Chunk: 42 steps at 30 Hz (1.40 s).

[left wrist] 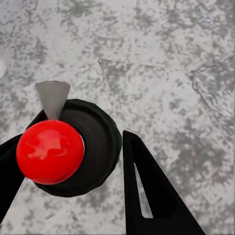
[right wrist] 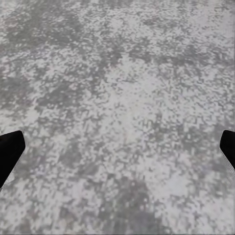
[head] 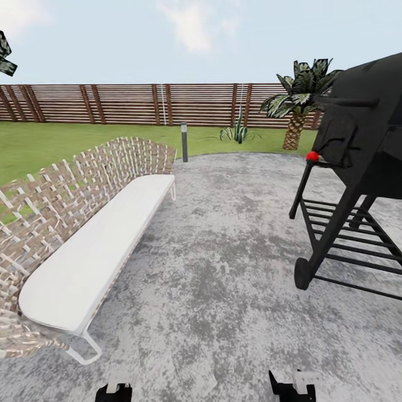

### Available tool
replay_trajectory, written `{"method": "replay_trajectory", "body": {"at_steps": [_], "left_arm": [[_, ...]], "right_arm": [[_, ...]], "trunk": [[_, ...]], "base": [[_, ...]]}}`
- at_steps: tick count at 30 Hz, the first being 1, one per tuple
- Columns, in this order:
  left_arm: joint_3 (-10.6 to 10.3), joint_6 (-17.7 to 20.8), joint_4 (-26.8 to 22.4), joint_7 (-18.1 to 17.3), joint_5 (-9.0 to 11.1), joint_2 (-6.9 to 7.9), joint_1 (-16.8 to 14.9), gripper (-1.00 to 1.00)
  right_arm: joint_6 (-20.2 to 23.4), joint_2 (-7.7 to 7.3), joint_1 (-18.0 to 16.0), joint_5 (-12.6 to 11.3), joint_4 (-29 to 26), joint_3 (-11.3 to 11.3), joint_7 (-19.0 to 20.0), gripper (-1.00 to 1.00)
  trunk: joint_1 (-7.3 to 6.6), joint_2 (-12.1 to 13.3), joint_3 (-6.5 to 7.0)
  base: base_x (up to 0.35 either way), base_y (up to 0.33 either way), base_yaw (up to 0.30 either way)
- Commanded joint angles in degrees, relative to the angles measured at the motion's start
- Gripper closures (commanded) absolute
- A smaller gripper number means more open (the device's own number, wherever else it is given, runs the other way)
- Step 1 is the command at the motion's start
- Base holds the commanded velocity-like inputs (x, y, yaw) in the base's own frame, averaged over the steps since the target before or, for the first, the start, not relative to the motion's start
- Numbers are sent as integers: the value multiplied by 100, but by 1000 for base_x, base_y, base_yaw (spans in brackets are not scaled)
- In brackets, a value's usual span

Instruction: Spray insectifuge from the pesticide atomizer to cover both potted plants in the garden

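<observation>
The potted plants are out of view. Of the garden I see the round grey stone patio (head: 223, 268), the green lawn (head: 61, 142) and the brown slatted fence (head: 123, 104). My left gripper (head: 114, 391) and right gripper (head: 293, 388) show at the bottom edge of the head view, low over the patio. In the left wrist view the left gripper (left wrist: 81, 129) is closed on the pesticide atomizer, its dark fingers (left wrist: 152, 196) on either side of the black body with the red top. The right gripper (right wrist: 120, 137) is open over bare stone.
A white-cushioned woven bench (head: 95, 245) runs along the left. A black grill (head: 357, 167) on a wheeled stand is on the right. Behind stand a short lamp post (head: 183, 142), a potless spiky agave (head: 239, 133) and a palm (head: 296, 106). The patio runs open between bench and grill.
</observation>
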Motion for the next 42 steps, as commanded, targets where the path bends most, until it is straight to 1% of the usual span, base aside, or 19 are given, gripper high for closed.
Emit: {"method": "replay_trajectory", "body": {"at_steps": [1,7,15,24,31,39,42], "left_arm": [[30,-21,6,2,-29,-1,-4,100],[31,-21,6,2,-29,-1,-4,100],[38,-21,6,2,-21,-1,-4,100],[34,-21,6,2,-20,-1,-4,100],[38,-21,6,2,-24,-1,-4,100],[40,-21,6,2,-20,7,-4,100],[40,-21,6,2,-20,7,-4,100]], "right_arm": [[-16,-2,-3,-65,5,47,27,-100],[-16,7,-3,-65,5,49,27,-100],[-17,7,-3,-70,5,49,27,-100],[-17,7,-3,-62,5,49,35,-100],[-16,7,-3,-62,5,49,36,-100],[-17,7,-3,-62,5,49,34,-100],[-19,7,-3,-62,5,49,34,-100]], "trunk": [[3,-2,-5],[3,-2,-5],[3,-2,-5],[3,-2,-5],[3,-2,-5],[3,-2,-5],[3,-2,-5]], "base": [[339,0,0],[339,0,-34],[339,17,-221],[329,140,-10],[335,25,-6],[338,1,-207],[338,0,-79]]}}
